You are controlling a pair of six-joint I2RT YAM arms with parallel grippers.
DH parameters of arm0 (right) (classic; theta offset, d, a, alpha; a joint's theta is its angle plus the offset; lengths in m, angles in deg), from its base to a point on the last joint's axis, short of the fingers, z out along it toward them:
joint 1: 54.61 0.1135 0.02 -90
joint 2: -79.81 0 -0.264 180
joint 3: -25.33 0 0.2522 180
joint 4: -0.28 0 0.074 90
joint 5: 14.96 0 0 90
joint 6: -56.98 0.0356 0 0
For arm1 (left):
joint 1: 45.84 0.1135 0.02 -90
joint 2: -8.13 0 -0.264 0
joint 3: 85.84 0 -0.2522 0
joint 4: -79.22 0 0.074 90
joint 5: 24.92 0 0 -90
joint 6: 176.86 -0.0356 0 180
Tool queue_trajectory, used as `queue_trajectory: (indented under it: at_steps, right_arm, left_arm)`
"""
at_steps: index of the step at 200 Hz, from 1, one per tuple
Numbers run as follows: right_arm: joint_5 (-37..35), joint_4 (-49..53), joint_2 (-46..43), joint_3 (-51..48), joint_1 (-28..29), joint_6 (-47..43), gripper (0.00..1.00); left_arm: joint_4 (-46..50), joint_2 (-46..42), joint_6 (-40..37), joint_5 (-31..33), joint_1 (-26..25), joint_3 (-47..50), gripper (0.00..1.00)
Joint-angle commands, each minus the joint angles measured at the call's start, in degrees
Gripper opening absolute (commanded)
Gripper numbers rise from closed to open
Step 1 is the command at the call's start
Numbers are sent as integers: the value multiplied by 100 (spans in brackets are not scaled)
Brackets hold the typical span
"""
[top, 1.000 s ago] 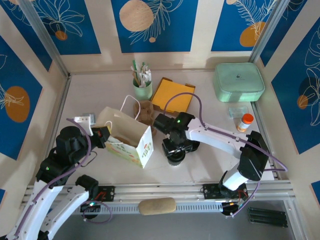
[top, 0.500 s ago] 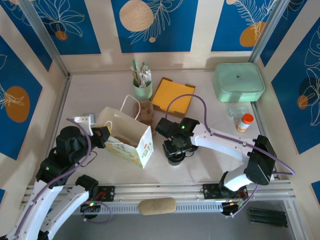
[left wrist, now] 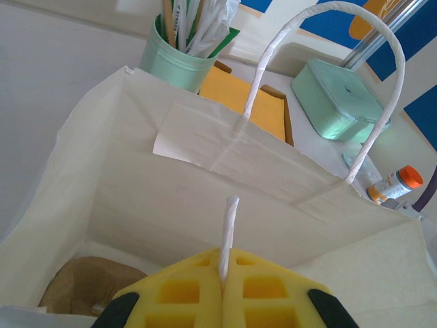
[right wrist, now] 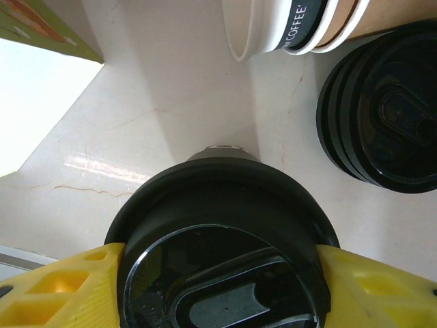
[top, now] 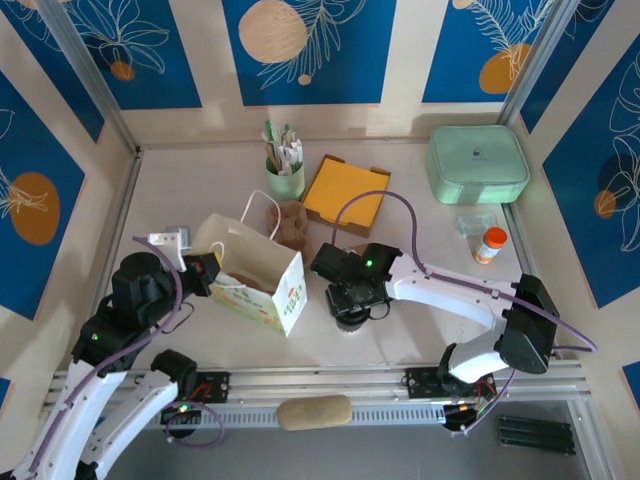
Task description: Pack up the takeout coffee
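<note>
Pinches bag handle (left wrist: 230, 225) in left gripper (left wrist: 224, 290) to prop the mouth open (upright); clasps coffee cup's lid in right gripper (right wrist: 222, 294).

The table (top: 180, 190) is being lit brightly and evenly from above, and soft shadows are being cast beside the bag (top: 265, 280). Glare is being thrown off the table near the lid (right wrist: 225, 273), whose closest part is being blurred.
</note>
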Motion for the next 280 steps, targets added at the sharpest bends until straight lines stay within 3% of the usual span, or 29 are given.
queue_trajectory:
  at_steps: [1, 71, 181, 226, 280]
  right_arm:
    - [22, 25, 123, -306, 70, 219, 54]
    - [-115, 518, -417, 587, -64, 68, 52]
    - [-35, 725, -880, 3314, -875, -1148, 51]
    - [39, 546, -704, 4390, -697, -1632, 51]
    - [417, 647, 200, 5814, 66, -2105, 51]
  left_arm:
    - [-69, -63, -48, -22, 45, 64, 0]
    - [-81, -49, -54, -31, 45, 46, 0]
    - [-151, -1, -48, -75, 45, 86, 0]
    - [-142, 7, -54, -66, 45, 99, 0]
    - [-186, 25, -23, -67, 45, 117, 0]
